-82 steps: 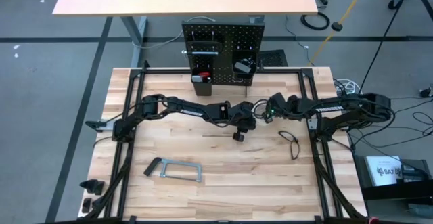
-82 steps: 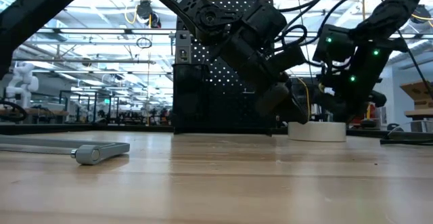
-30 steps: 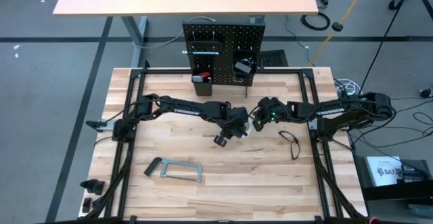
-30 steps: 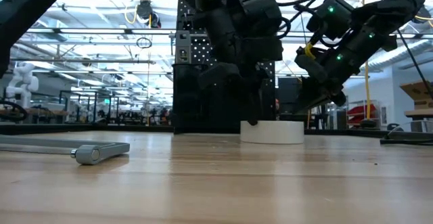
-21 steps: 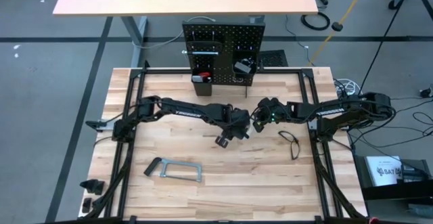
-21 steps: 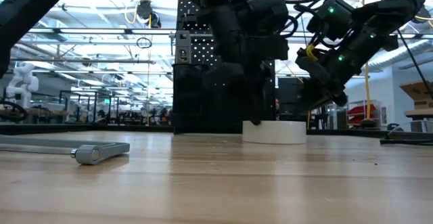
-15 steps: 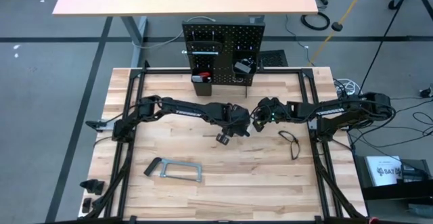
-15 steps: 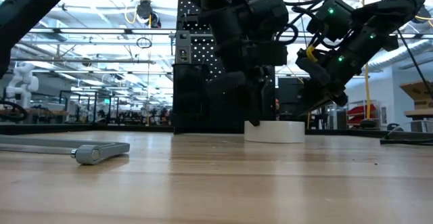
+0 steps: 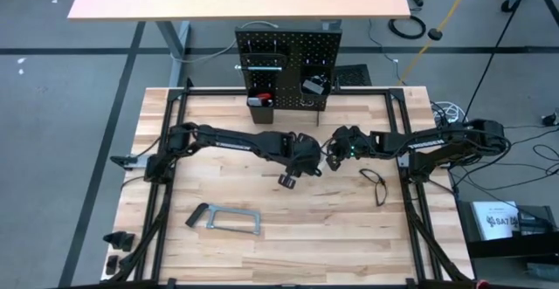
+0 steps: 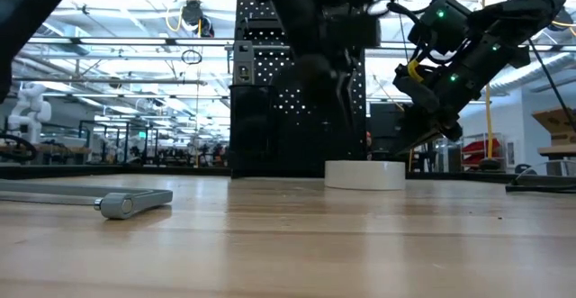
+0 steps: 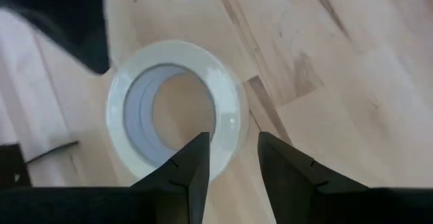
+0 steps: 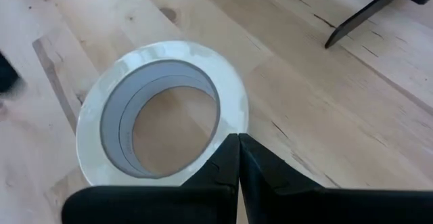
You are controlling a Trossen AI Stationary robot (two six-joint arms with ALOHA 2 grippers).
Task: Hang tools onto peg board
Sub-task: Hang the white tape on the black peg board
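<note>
since half a second ago the left gripper (image 11: 230, 158) has been raised off the table at mid-table; in the low view its fingers are now seen clear above the flat white tape roll (image 10: 364, 174), where they were down at the roll's near side before. the roll itself has not shifted.

surroundings: a grey metal bar clamp (image 9: 224, 218) lies flat on the pale wood tabletop (image 9: 341, 245), well apart toward the front left. dark wire-framed eyeglasses (image 9: 376, 185) lie beside the right arm. the upright black perforated peg board (image 9: 286, 65) stands at the far edge, with two black bins on it; a red-handled tool (image 9: 263, 99) sits in the left bin. nothing is seen between the roll and the board except the two arms.

left gripper: fingers partly open, straddling the roll's wall from above, nothing held; contact cannot be told.

right gripper (image 12: 236, 158): fingers pressed together, empty, hovering just over the roll's rim.
</note>
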